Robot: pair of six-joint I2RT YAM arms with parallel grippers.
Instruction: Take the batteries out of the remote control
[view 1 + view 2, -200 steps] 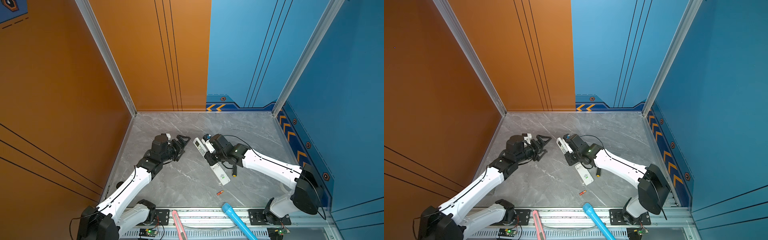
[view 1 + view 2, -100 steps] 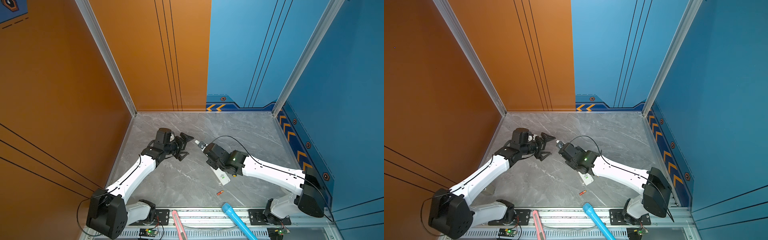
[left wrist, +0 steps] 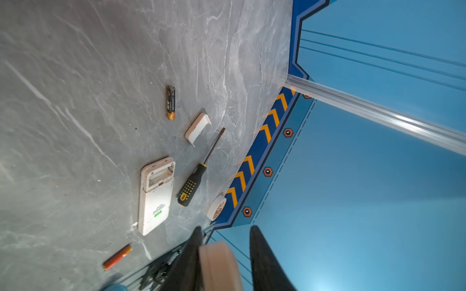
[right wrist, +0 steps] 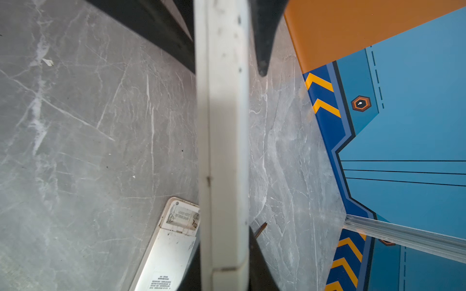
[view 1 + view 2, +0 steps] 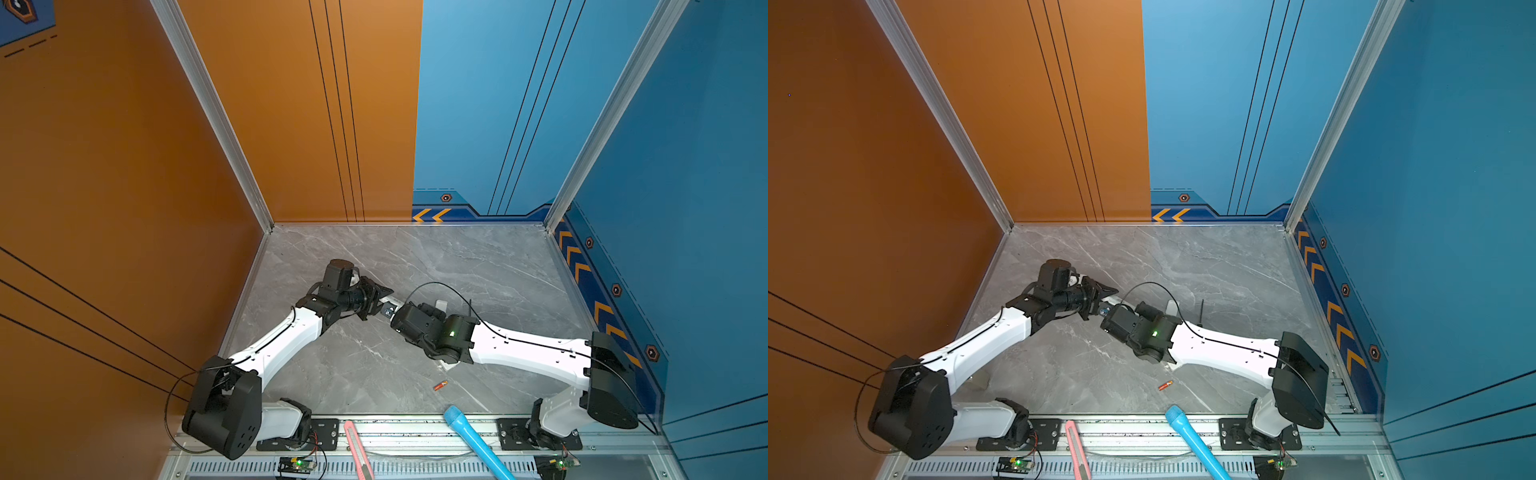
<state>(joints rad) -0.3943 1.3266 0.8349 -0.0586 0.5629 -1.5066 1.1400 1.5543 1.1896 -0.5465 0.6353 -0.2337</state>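
My right gripper (image 4: 224, 252) is shut on a white remote control (image 4: 223, 151), held edge-on above the table. My left gripper (image 3: 225, 236) has closed on its far end (image 3: 218, 264); one finger (image 3: 194, 252) lies flat on it and the other stands very close. In both top views the two grippers (image 5: 380, 301) (image 5: 1100, 305) meet mid-table. Its battery bay is hidden. A red-orange battery (image 3: 117, 257) (image 5: 440, 385) and a dark battery with an orange end (image 3: 170, 102) lie loose on the table.
A second white remote (image 3: 156, 196) lies face-down with its battery bay open and empty. Beside it are a white cover (image 3: 198, 128), a black-and-yellow screwdriver (image 3: 199, 171) and a tape roll (image 3: 216, 207). A blue flashlight (image 5: 473, 440) and a pink knife (image 5: 357, 449) lie on the front rail.
My left gripper moved right to the remote's end and its wide-open jaws closed on it. My right arm swung the remote toward it and now lies over the second remote.
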